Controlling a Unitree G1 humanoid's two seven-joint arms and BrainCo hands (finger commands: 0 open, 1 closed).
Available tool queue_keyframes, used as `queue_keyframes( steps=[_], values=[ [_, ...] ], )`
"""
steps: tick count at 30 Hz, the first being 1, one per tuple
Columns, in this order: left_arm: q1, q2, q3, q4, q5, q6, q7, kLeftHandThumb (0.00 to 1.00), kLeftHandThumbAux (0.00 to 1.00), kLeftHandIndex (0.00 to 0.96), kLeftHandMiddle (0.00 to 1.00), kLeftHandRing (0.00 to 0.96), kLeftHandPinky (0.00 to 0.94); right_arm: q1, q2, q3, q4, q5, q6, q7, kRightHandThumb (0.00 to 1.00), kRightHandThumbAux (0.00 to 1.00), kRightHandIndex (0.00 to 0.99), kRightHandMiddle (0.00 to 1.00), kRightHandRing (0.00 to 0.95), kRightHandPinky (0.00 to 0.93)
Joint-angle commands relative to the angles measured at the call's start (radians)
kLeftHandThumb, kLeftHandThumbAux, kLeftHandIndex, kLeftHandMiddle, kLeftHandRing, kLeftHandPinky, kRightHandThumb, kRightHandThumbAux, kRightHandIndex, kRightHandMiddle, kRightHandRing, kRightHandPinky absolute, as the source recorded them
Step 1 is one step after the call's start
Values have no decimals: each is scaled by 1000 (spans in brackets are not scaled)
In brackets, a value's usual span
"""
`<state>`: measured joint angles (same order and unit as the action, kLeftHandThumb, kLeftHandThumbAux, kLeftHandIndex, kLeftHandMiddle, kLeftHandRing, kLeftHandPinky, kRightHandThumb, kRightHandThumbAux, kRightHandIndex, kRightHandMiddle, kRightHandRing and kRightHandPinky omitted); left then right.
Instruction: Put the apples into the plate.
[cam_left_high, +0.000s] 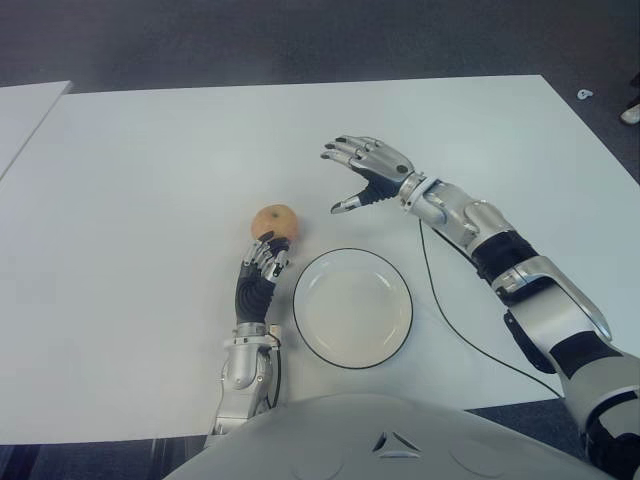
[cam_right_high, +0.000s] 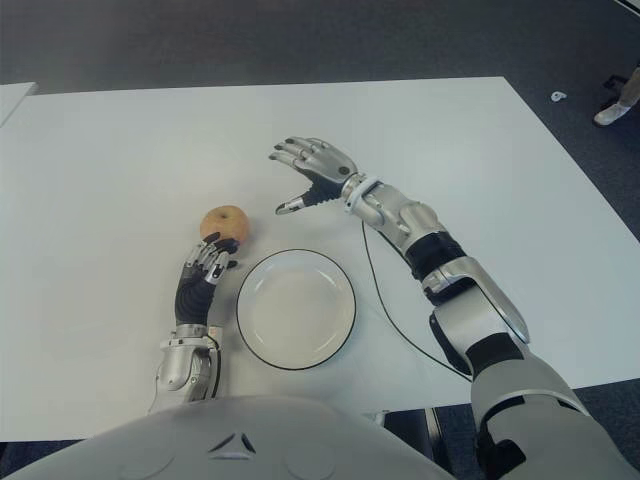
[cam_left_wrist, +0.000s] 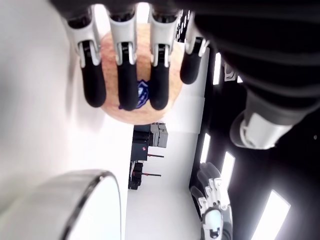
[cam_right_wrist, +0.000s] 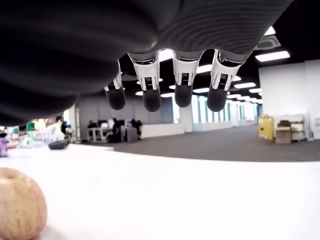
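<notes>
I am holding my left robot hand (cam_left_high: 263, 262) still, fingers loose and empty, at the firm, smooth apple (cam_left_high: 274, 222), aiming to wrap its round middle, while my right robot hand (cam_left_high: 365, 172) is moving, spread wide.

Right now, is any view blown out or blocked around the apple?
Left wrist view: white tabletop glares; left hand fingers cross the round tan apple. Right wrist view: bright ceiling lights, dark right hand shades the top. Eye views: evenly lit.

Silver-and-black arms, each robot hand (cam_left_high: 365, 172) with black-tipped fingers, and a thin black cable (cam_left_high: 450, 318).
</notes>
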<state>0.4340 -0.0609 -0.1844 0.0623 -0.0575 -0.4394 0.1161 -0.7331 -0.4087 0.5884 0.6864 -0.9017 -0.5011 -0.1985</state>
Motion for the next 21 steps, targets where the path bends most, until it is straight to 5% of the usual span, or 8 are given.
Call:
queue_keyframes(
  steps=[1,10,21],
  values=[
    [14,-85,-32,17,7,9,21,399,552,197,248,305,353,-35,32,25,46,-19,-8,-21,232,199,0,0,0,0],
    [29,-89,-57,10,17,11,43,386,560,178,245,301,348,-89,124,60,93,-22,15,-3,227,212,0,0,0,0],
    [60,-65,-49,-3,28,-14,68,405,603,196,241,292,345,-112,168,99,157,-27,7,-4,214,231,0,0,0,0]
  ],
)
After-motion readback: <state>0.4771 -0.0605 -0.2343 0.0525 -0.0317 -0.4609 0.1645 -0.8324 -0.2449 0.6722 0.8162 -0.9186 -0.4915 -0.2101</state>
